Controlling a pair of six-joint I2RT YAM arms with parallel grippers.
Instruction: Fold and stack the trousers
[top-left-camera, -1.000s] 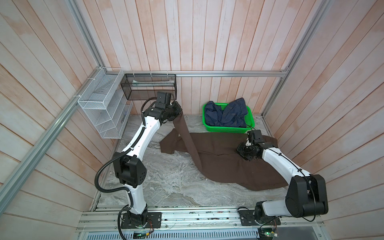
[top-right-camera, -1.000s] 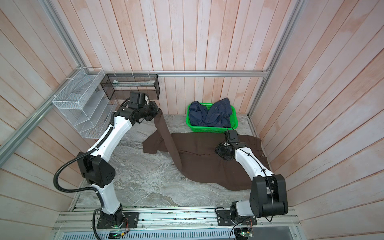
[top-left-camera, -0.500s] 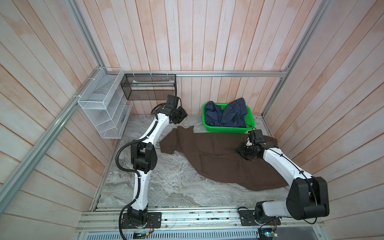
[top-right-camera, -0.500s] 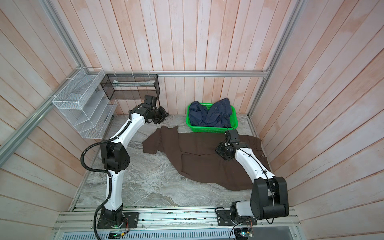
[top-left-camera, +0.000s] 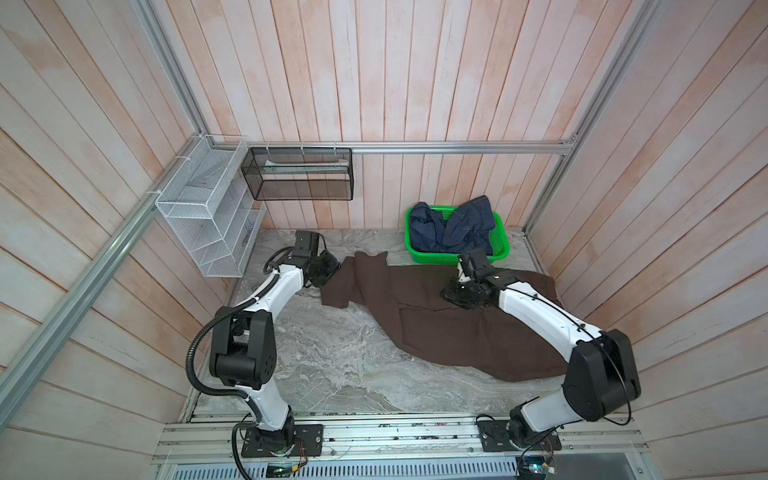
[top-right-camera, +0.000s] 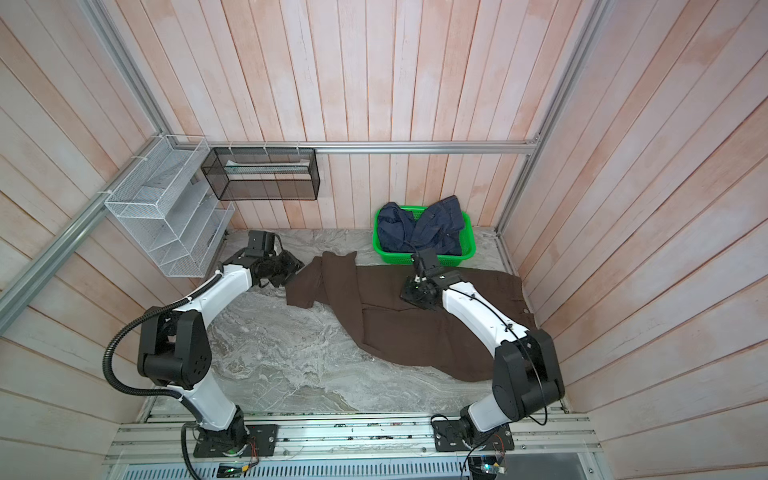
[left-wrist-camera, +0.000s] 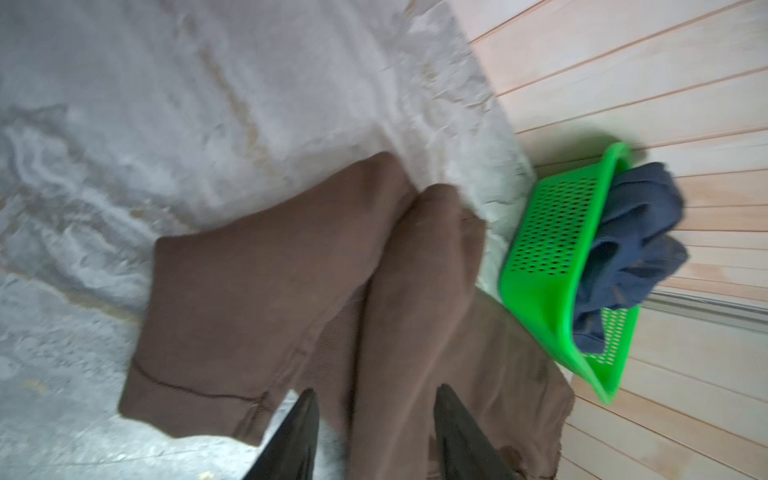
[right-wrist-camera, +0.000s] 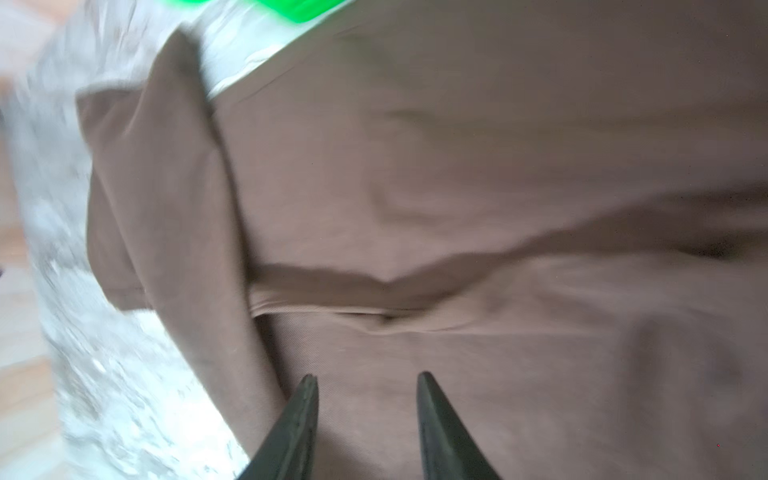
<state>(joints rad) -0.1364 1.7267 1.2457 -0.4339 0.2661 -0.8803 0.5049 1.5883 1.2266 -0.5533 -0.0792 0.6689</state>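
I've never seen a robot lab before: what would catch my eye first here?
The dark brown trousers sprawled over the marbled table, from its middle to the right wall. Behind them, against the back wall, a bright green basket holds a crumpled navy garment. The white-and-black left arm reaches beside their left end, the right arm above them.

The left gripper (left-wrist-camera: 377, 389) has its two dark fingers standing apart, with a raised ridge of the trousers (left-wrist-camera: 266, 282) showing between them. The brown cloth lies rumpled on the pale marbled tabletop (left-wrist-camera: 166, 104), one stitched hem turned outward. Just beyond it, a green perforated basket (left-wrist-camera: 548, 232) holding a navy garment (left-wrist-camera: 636, 241) sits against the plank wall (left-wrist-camera: 665, 83).
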